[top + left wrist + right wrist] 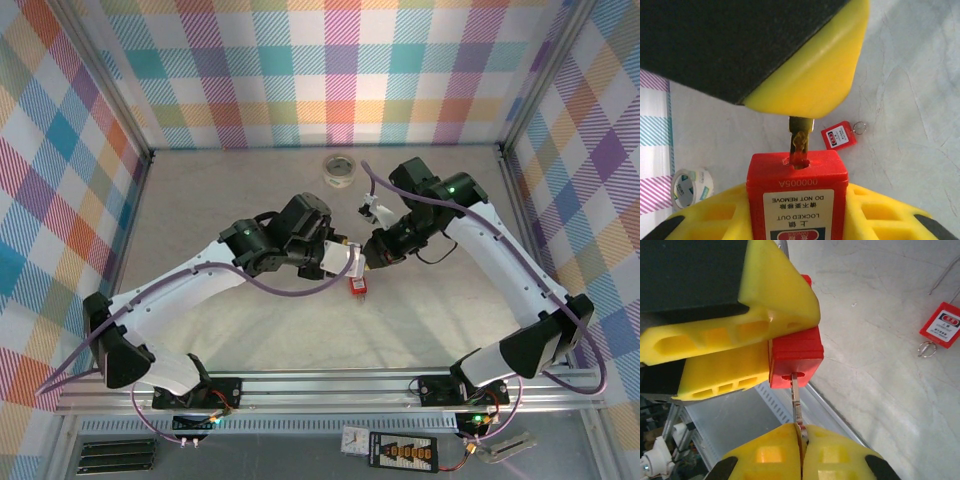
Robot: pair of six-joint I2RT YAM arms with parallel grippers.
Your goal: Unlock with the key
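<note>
My left gripper (798, 212) is shut on a red padlock (797, 172) with a white "LOCKED OUT" label, gripped between its yellow fingers (705, 220) and held above the table. My right gripper (801, 440) is shut on the small silvery key (797, 397). The key's tip sits in the keyhole on the end face of the padlock (796, 356). From the left wrist, the key (800, 140) comes down out of the right gripper's yellow fingers (810, 80) into the hole. Seen from above, the left gripper (335, 262) and the right gripper (371, 262) meet mid-table.
A second red padlock (839, 135) with a small ring lies on the table just beyond the grippers, in the top view directly below them (357, 287). A tape roll (340, 170) stands near the back wall. The table's metal front rail (840, 415) runs in front of the held padlock.
</note>
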